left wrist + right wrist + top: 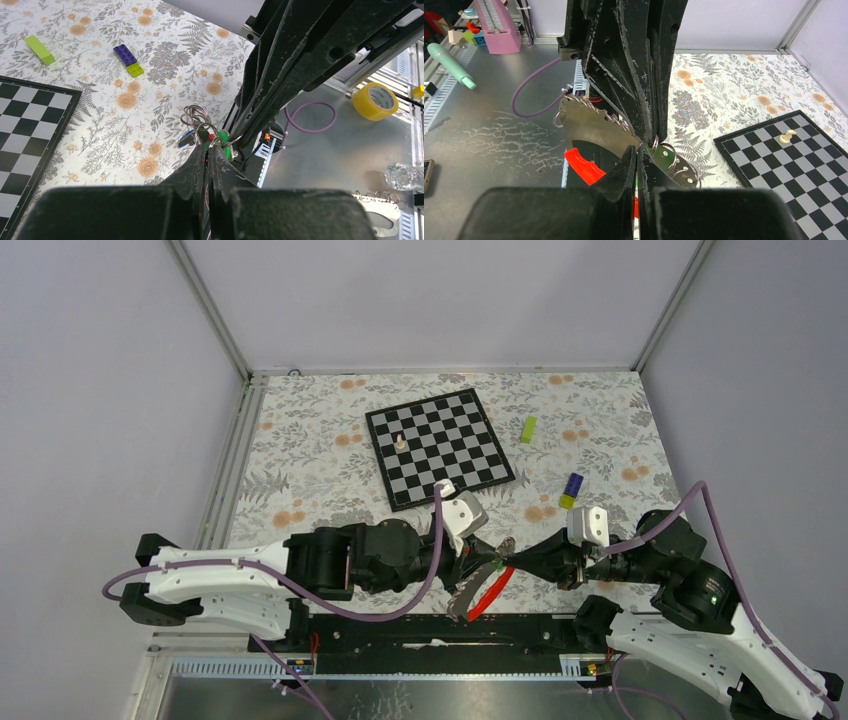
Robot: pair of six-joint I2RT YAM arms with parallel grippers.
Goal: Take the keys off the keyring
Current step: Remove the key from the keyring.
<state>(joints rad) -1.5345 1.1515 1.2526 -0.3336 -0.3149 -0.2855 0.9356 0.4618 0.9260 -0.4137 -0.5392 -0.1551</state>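
My two grippers meet tip to tip above the table's near edge. The left gripper [497, 558] [209, 148] is shut on the keyring [195, 116], a bundle of thin silvery loops right at its tips. The keys hang there: a green-headed key [224, 139] and a blue-headed key [186, 136]. The right gripper [513, 560] [640, 148] is shut too, with a sliver of green showing between its fingers, so it seems to pinch the green key. Silvery rings [664, 155] and round metal pieces [682, 172] sit beside its tips. The red handle sticks out below.
A chessboard [438, 447] with a pale pawn [401, 440] lies at the back. A lime block [527, 429] and a purple-and-yellow block [571, 489] lie to its right. A silvery toothed plate [589, 121] is held up at my grippers' tips; a yellow tape roll [375, 101] and a bottle [406, 176] are on the metal shelf.
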